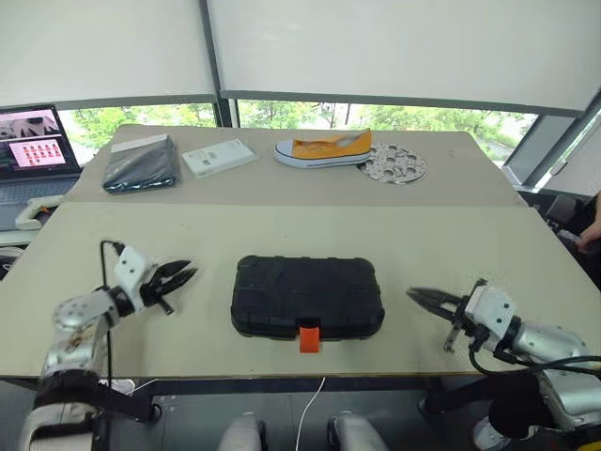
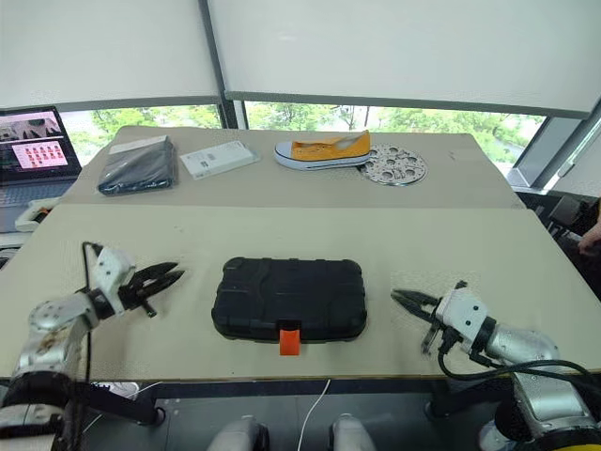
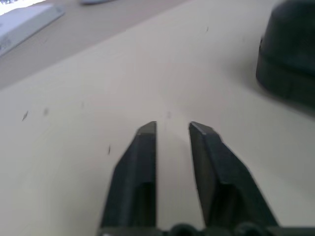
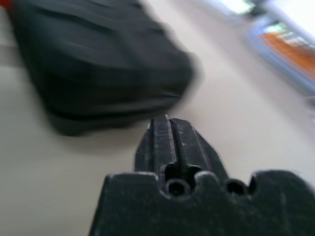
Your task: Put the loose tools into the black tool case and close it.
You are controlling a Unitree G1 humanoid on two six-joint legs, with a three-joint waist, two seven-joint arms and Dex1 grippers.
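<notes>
— Left wrist view: our left tool (image 1: 188,273) has its two fingers (image 3: 138,167) a narrow slit apart, grasping nothing, bare worktop (image 1: 282,225) beneath them.

— And our right tool (image 1: 413,294)?

— Clenched, fingers pressed together, empty, low over the worktop.

— Where do we see the black tool case (image 1: 308,296)?

— Between the two. It lies at 3 o'clock from the left tool and 9 o'clock from the right, apart from both. It rests flat, lid closed, with the orange latch (image 1: 309,336) on its near edge.

— Farther out?

— Toward 12 o'clock we find a yellow shoe (image 1: 324,148) beside a perforated disc (image 1: 394,164). At 11 o'clock sit a white box (image 1: 218,157) and a dark wrapped packet (image 1: 141,164), with a laptop (image 1: 33,141) at 10 o'clock.
</notes>
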